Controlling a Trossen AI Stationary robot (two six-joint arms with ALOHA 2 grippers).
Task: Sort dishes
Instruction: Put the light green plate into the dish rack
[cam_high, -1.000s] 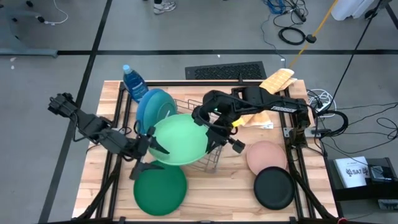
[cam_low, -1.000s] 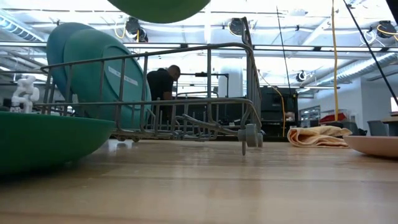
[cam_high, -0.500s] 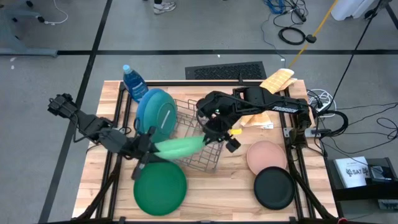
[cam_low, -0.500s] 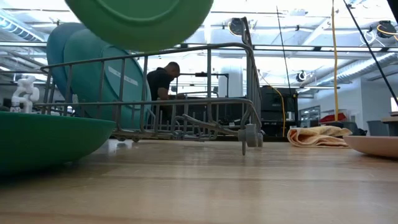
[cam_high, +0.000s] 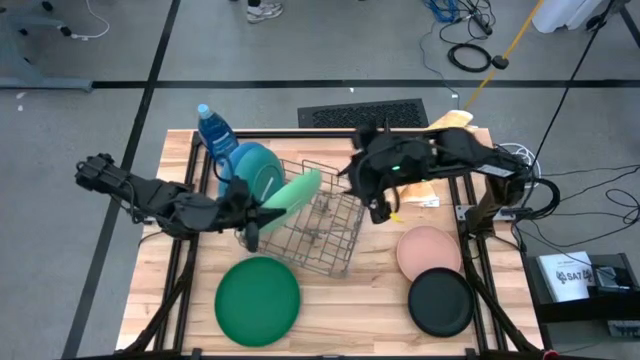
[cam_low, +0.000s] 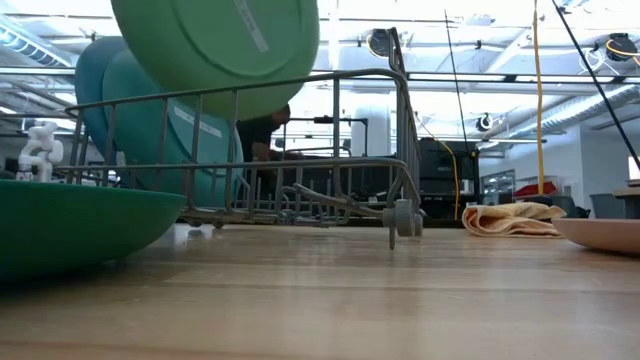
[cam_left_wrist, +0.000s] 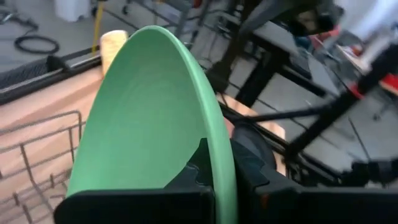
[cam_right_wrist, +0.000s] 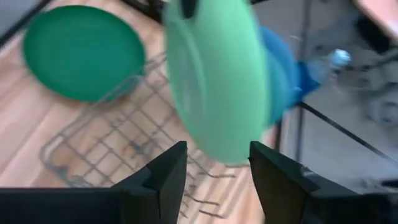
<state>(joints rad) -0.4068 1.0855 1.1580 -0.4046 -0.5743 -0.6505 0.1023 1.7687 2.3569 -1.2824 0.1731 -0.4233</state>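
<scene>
High view puts my left gripper (cam_high: 250, 212) clamped shut on the rim of the light green plate (cam_high: 293, 193), which stands nearly on edge over the left part of the grey wire rack (cam_high: 322, 225), just right of the blue plate (cam_high: 250, 170) already standing in it. My left wrist view confirms the grip: one dark finger (cam_left_wrist: 200, 177) lies against the plate's inner face and the other sits behind the rim. My right gripper (cam_high: 383, 203) hangs over the rack's right side, apart from the plate, its fingers (cam_right_wrist: 169, 175) parted with nothing between them. On the wooden table (cam_high: 370, 300) the dark green plate (cam_high: 258, 301) lies flat at the near left, the pink plate (cam_high: 430, 250) and black plate (cam_high: 441, 303) at the near right, touching or overlapping. A blue bottle (cam_high: 213, 130) stands at the far left corner, a tan cloth (cam_high: 445, 126) at the far right. Low view shows a person (cam_low: 262, 135) far behind the rack, in a bright room.
</scene>
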